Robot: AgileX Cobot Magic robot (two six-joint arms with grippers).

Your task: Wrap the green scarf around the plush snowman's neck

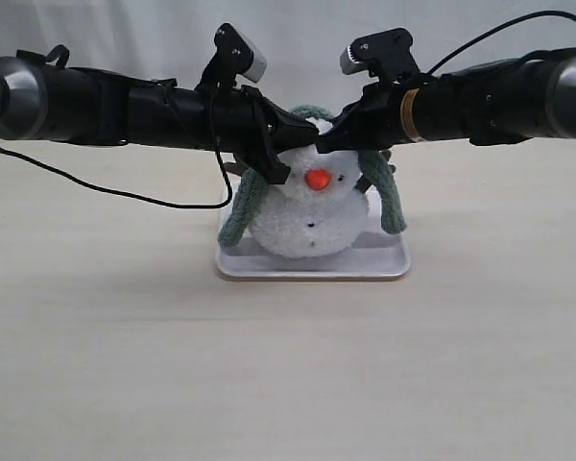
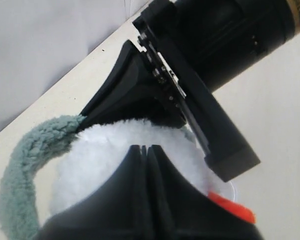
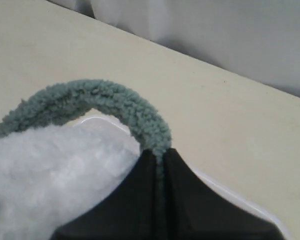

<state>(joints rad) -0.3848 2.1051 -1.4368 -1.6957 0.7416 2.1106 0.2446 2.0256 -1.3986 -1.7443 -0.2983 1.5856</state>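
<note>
The plush snowman (image 1: 307, 221) sits on a white tray (image 1: 384, 267), its orange nose (image 1: 317, 179) facing the exterior camera. The green scarf (image 1: 238, 216) arches over the back of its head, and both ends hang down beside the body, the other end (image 1: 391, 206) on the right. Both grippers meet just above the head. My right gripper (image 3: 157, 152) is shut on the scarf (image 3: 105, 97) next to the white plush (image 3: 50, 165). My left gripper (image 2: 146, 147) is shut with nothing visible between its jaws, over the snowman's head (image 2: 100, 160), with the scarf (image 2: 20, 165) beside it. The arms hide the top of the head in the exterior view.
The tray rim (image 3: 240, 200) shows beside the right gripper. A black cable (image 1: 125, 192) droops below the left arm in front of the beige table. A pale curtain hangs behind the table.
</note>
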